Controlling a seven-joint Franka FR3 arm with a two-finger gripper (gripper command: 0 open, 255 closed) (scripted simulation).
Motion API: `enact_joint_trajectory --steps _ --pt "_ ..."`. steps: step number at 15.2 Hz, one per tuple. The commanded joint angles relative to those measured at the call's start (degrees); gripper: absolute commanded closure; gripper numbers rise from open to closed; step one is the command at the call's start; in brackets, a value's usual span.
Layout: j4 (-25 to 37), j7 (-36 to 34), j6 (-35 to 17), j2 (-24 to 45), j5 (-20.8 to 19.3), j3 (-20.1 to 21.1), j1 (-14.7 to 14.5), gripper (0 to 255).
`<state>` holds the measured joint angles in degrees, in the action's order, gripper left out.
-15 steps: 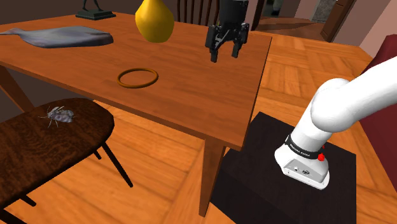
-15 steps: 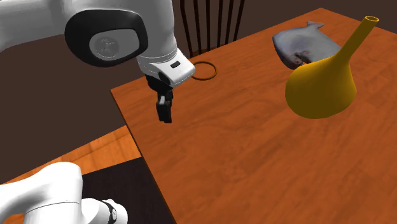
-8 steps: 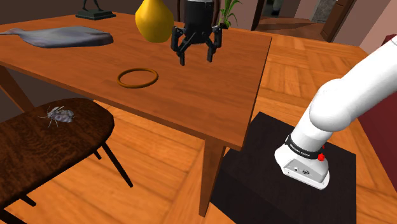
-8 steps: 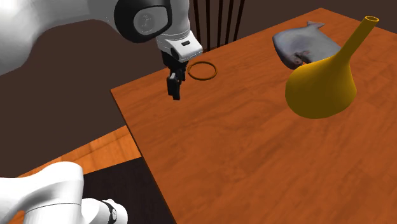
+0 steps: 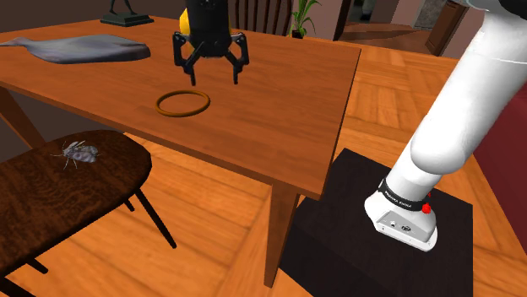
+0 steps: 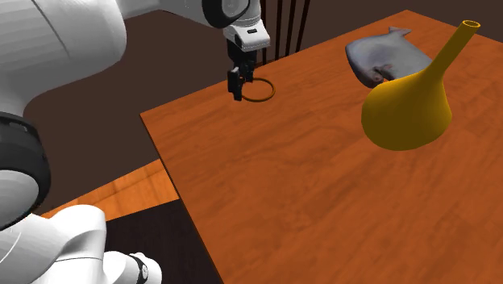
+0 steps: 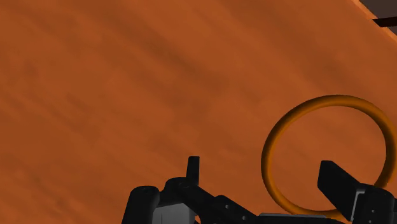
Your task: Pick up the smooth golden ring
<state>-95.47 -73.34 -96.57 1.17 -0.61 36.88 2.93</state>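
Gripper (image 5: 214, 78): jaws spread wide, empty; hovering over the wooden table (image 5: 287, 110)
Golden ring (image 5: 182, 114): flat on the table; below the jaws, offset toward one finger (image 7: 340, 184); untouched

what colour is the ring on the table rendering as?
The ring is plain orange-gold, no pattern, close to the table in tone. The wrist view shows it best.

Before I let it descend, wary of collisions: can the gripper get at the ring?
Probably yes. The open gripper hangs just above the ring, slightly off-centre. The ring lies flat on bare table, and the vase stands well apart.
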Motion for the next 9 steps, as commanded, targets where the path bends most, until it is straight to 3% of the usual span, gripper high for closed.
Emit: enact_joint_trajectory --steps 1,9 --pt "5.7 -5.2 1.3 5.6 -3.6 0.8 -1.1 0" --pt "-0.9 -5.0 -4.7 4.9 -3.2 0.4 -1.0 0"
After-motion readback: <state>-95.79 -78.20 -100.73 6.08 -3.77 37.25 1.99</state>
